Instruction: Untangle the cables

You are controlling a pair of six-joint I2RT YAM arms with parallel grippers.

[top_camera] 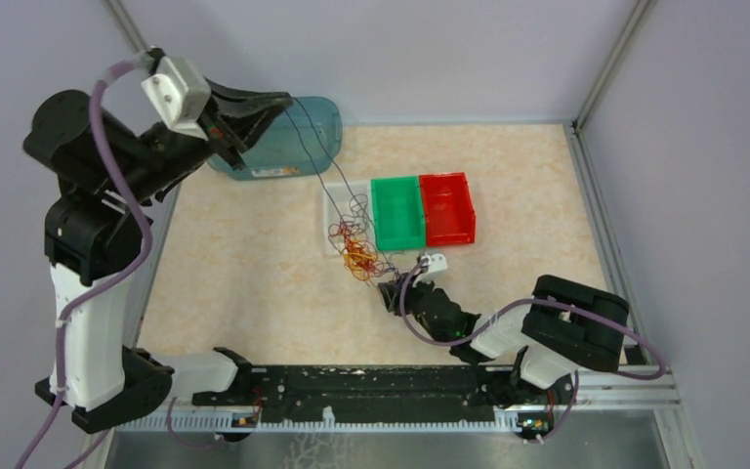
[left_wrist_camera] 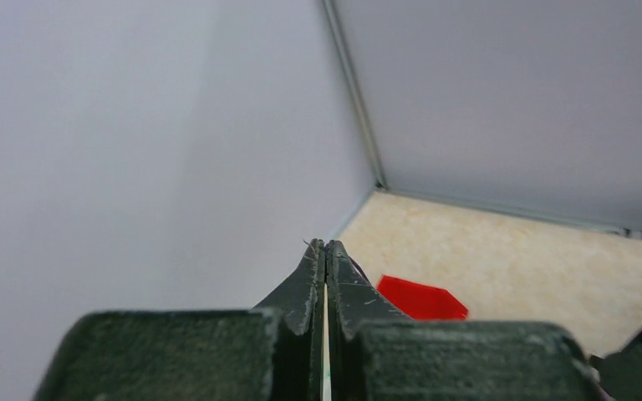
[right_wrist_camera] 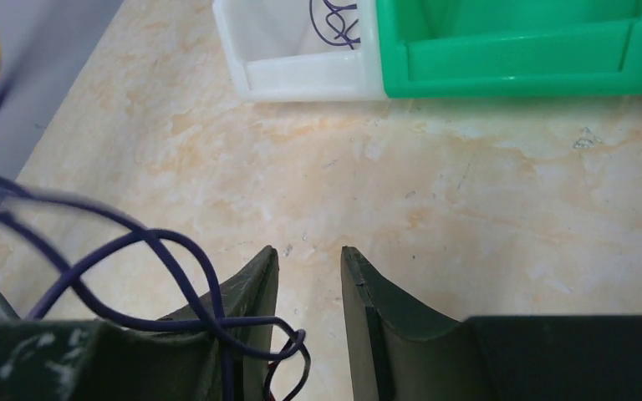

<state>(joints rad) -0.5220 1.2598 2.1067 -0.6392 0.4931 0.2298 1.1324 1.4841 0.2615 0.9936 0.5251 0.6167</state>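
A tangle of thin purple, red and yellow-orange cables [top_camera: 355, 248] hangs in the air by the front edge of the white bin [top_camera: 333, 210]. My left gripper [top_camera: 288, 101] is raised at the back left, shut on a purple cable whose strands run taut down to the tangle. In the left wrist view the jaws are pressed together with the wire at the tips [left_wrist_camera: 326, 245]. My right gripper [top_camera: 389, 291] is low on the table just right of the tangle, open. In the right wrist view [right_wrist_camera: 309, 255] purple cable loops [right_wrist_camera: 146, 242] drape over its left finger, with nothing between the jaws.
A green bin [top_camera: 397, 212] and a red bin [top_camera: 447, 207] stand side by side right of the white bin [right_wrist_camera: 301, 71]. A translucent blue container [top_camera: 298, 142] sits at the back left under the left gripper. Walls close in the table.
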